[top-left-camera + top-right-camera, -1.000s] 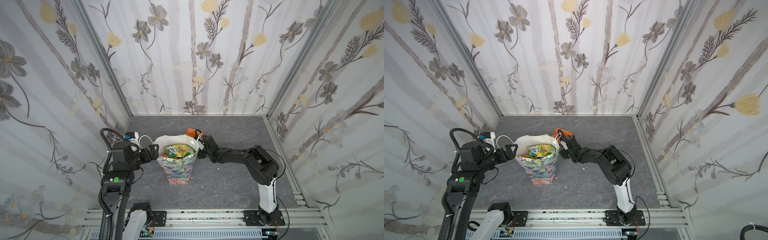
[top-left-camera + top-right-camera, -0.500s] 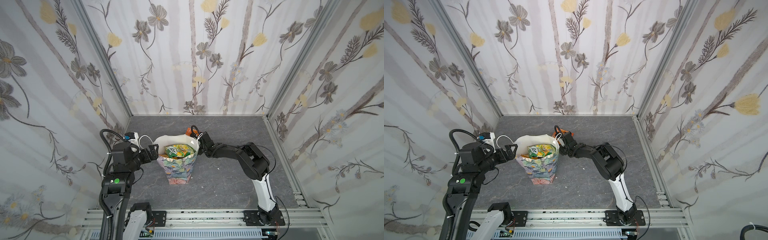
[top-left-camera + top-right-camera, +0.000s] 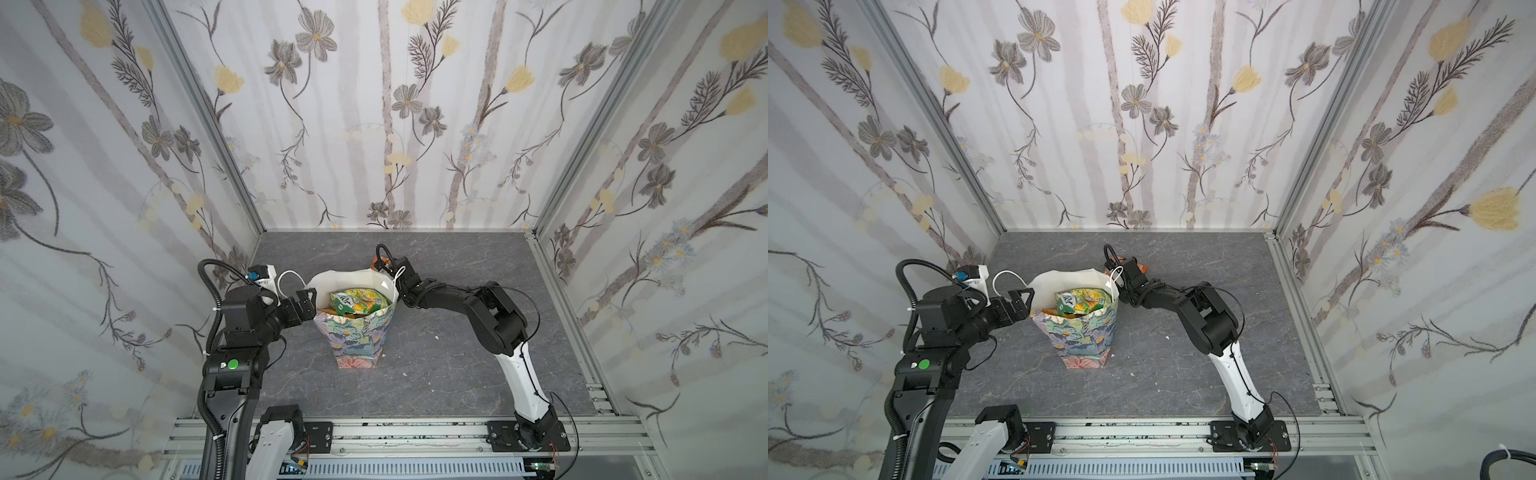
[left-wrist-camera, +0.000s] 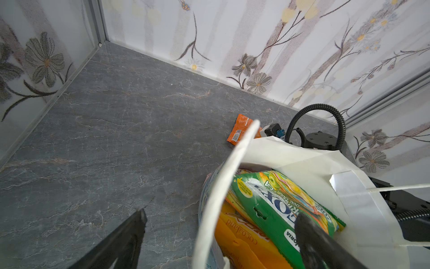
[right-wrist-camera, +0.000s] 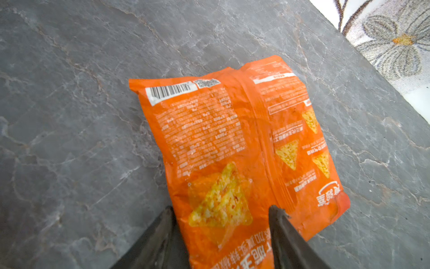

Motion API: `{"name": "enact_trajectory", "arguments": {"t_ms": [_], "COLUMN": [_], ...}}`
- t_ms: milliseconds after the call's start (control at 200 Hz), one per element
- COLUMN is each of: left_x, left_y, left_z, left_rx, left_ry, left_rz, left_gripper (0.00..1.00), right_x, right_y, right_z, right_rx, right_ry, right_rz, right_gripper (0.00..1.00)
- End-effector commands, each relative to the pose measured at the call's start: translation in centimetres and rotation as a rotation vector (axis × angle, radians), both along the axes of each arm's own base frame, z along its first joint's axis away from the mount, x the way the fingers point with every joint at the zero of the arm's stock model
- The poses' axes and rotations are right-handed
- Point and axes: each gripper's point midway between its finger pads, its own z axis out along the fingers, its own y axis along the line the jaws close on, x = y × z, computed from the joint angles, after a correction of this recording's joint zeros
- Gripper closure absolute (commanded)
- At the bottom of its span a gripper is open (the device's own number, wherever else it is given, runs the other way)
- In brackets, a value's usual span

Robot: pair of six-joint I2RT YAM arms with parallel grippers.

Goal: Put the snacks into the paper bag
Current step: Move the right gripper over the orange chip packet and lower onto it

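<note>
The grey marbled tabletop [image 3: 436, 365] is carrying a floral paper bag [image 3: 357, 336] [image 3: 1084, 336], which is standing upright near the middle in both top views. Inside the bag, a yellow-orange "cocoaland" packet [image 4: 242, 244] is lying under a green "FOX'S" packet [image 4: 279, 205]. At the bag's 1 o'clock, an orange tortilla-chip packet [image 5: 232, 144] with Chinese print and a barcode is lying flat on the table. The left gripper [image 4: 221, 214], spread wide at the bag's 9 o'clock, is straddling the bag's rim. The right gripper [image 5: 221, 208] is bracketing the chip packet's end, but whether it is pinching cannot be told.
</note>
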Motion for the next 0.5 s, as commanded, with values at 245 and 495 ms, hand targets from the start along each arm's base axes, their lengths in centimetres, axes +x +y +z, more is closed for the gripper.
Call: {"name": "enact_trajectory", "arguments": {"t_ms": [245, 495], "left_x": [0.33, 0.18], "left_y": [0.16, 0.17], "left_z": [0.73, 0.98], "left_rx": [0.000, 0.002], "left_ry": [-0.045, -0.056], "left_rz": [0.011, 0.012], "left_gripper": [0.00, 0.00], "right_x": [-0.29, 0.14], "right_y": [-2.83, -2.72], "right_z": [-3.32, -2.51], "right_rx": [-0.122, -0.079], "right_ry": [0.096, 0.106], "right_rz": [-0.073, -0.102], "right_gripper": [0.57, 0.79]}}
